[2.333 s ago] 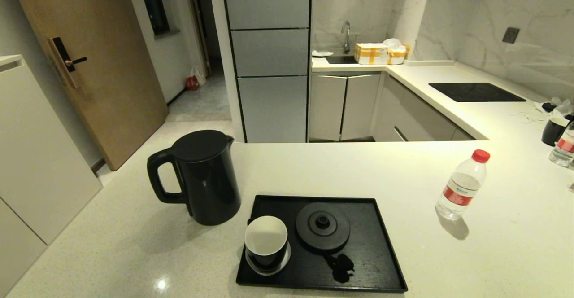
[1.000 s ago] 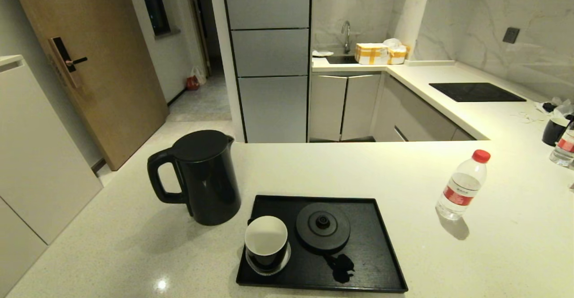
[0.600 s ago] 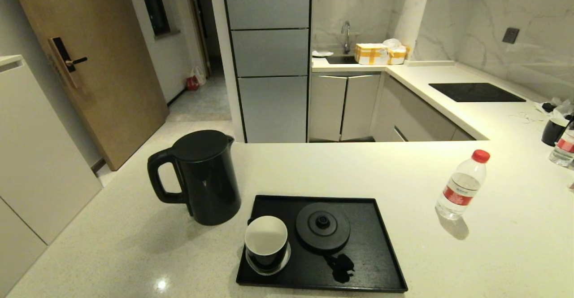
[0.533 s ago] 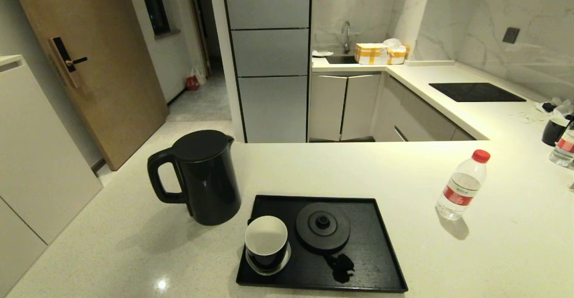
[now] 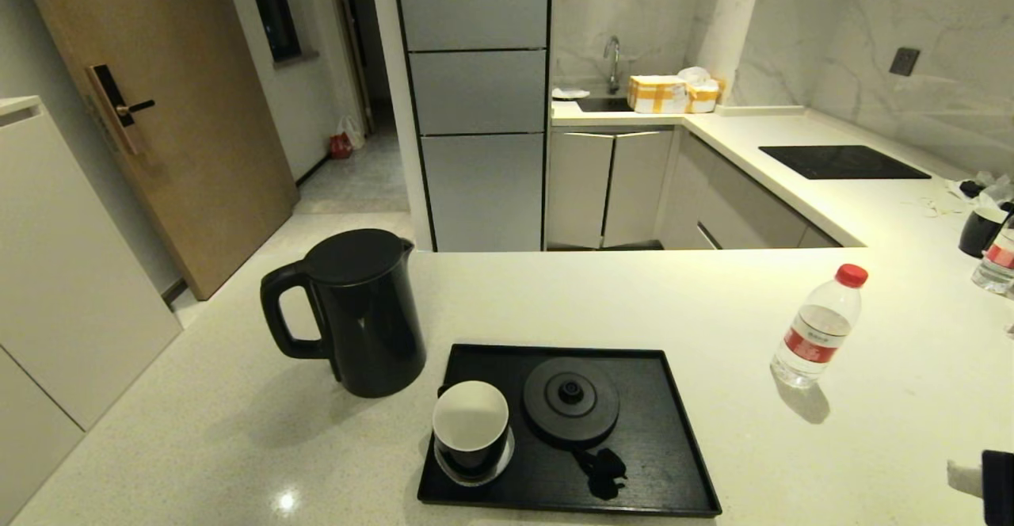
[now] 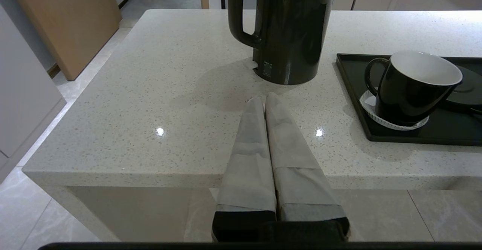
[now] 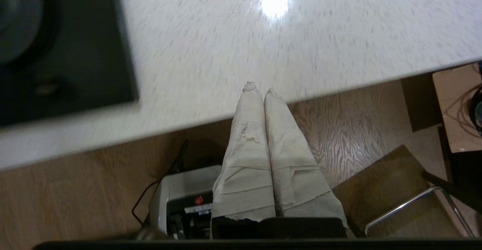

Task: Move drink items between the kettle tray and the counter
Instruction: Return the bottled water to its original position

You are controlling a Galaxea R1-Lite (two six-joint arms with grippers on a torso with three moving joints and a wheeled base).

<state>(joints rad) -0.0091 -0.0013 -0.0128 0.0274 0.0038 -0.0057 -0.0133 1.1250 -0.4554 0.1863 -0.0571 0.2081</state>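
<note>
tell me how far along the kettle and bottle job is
Nothing looks done: the kettle and bottle both stand on the counter, beside the tray, whose base disc is bare. Neither is in hand: the right gripper is shut at the counter's near edge, and the left gripper is shut and idle. Both moves remain.

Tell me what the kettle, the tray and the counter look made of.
Kettle: glossy black, likely plastic or coated metal; it mirrors the room. Tray: matte black with faint grain, perhaps wood or textured plastic. Counter: off-white speckled stone, polished; lamps glint on it.
</note>
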